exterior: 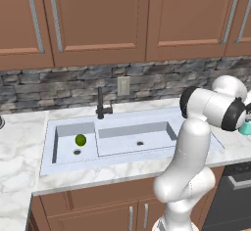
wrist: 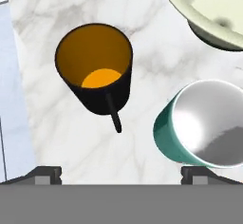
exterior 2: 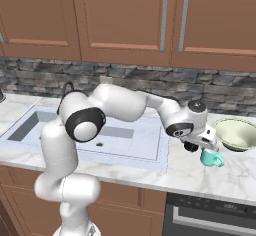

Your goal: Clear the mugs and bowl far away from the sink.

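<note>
My gripper [wrist: 121, 174] is open and hovers over the counter right of the sink [exterior 2: 145, 135], with nothing between its fingertips [wrist: 46, 173]. Below it stands the black mug [wrist: 95, 71], orange inside, its thin handle pointing towards the hand. The teal mug [wrist: 199, 128] with a pale inside sits close to the right fingertip. Beyond both lies the wide pale bowl [wrist: 209, 9]. From the right base view the gripper [exterior 2: 199, 147] hangs just left of the teal mug [exterior 2: 212, 157], and the bowl [exterior 2: 235, 132] rests behind it.
A small green fruit [exterior: 81, 139] lies in the sink's [exterior: 112, 137] small left basin. The black faucet [exterior: 100, 103] stands behind the basins, below a stone backsplash and wooden cabinets. The sink's edge [wrist: 9, 99] runs just left of the black mug. An oven front [exterior 2: 210, 215] sits under the counter.
</note>
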Tool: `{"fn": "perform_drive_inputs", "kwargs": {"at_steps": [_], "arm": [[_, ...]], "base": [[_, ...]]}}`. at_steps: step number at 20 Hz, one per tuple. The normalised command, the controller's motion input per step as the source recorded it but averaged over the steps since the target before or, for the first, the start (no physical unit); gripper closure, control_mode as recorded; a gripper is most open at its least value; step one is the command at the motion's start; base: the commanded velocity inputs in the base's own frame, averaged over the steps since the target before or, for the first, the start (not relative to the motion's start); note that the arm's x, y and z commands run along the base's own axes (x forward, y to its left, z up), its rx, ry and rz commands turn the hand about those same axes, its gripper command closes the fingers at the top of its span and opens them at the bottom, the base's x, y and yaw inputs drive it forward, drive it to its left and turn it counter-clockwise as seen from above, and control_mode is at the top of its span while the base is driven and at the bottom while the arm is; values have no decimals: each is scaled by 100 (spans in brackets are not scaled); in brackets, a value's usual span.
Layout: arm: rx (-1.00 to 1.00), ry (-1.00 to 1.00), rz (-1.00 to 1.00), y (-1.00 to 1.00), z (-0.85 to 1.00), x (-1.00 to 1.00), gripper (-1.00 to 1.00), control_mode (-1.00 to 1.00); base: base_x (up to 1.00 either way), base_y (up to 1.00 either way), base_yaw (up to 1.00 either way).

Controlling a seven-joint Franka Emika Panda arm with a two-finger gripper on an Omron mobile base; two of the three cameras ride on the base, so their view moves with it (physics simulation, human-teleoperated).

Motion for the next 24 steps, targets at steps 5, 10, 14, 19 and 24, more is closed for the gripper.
{"fn": "perform_drive_inputs", "kwargs": {"at_steps": [5,10,14,19,24], "arm": [[4,-1,0,0,0,6,-100,-100],[-2,3,0,18,0,11,-100,-100],[-5,2,0,25,-1,15,-100,-100],[-6,0,0,21,-6,14,-100,-100],[-15,1,0,24,-32,4,-100,-100]], "base": [[0,0,0],[0,0,0],[0,0,0],[0,0,0],[0,0,0]]}}
